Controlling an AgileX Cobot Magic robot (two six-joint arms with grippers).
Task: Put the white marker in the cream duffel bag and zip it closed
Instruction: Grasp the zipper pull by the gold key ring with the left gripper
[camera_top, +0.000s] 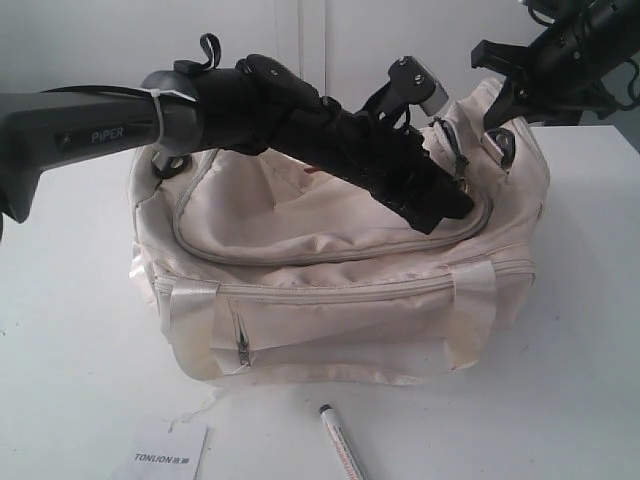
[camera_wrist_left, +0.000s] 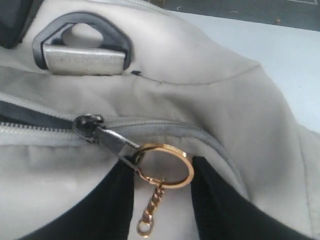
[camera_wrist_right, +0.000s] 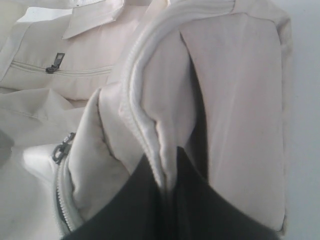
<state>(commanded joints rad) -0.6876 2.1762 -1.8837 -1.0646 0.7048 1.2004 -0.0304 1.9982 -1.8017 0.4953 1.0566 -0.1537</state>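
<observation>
The cream duffel bag (camera_top: 340, 300) sits mid-table with its curved top zipper running round the flap. My left gripper (camera_top: 450, 205) reaches across to the bag's right end. In the left wrist view this left gripper (camera_wrist_left: 162, 172) has a black finger against each side of the gold ring (camera_wrist_left: 162, 146) on the zipper pull, just past the slider (camera_wrist_left: 89, 125). My right gripper (camera_top: 500, 115) is at the bag's far right top; close up, the right gripper (camera_wrist_right: 170, 155) is shut on a piped fabric fold (camera_wrist_right: 150, 100). The white marker (camera_top: 340, 445) lies on the table in front of the bag.
A white paper tag printed TONLION (camera_top: 165, 455) lies at the front left on its string. A black strap ring (camera_wrist_left: 82, 40) sits beyond the slider. The bag's front pocket zipper (camera_top: 242, 345) faces the table's front edge. The left arm lies across the top of the bag.
</observation>
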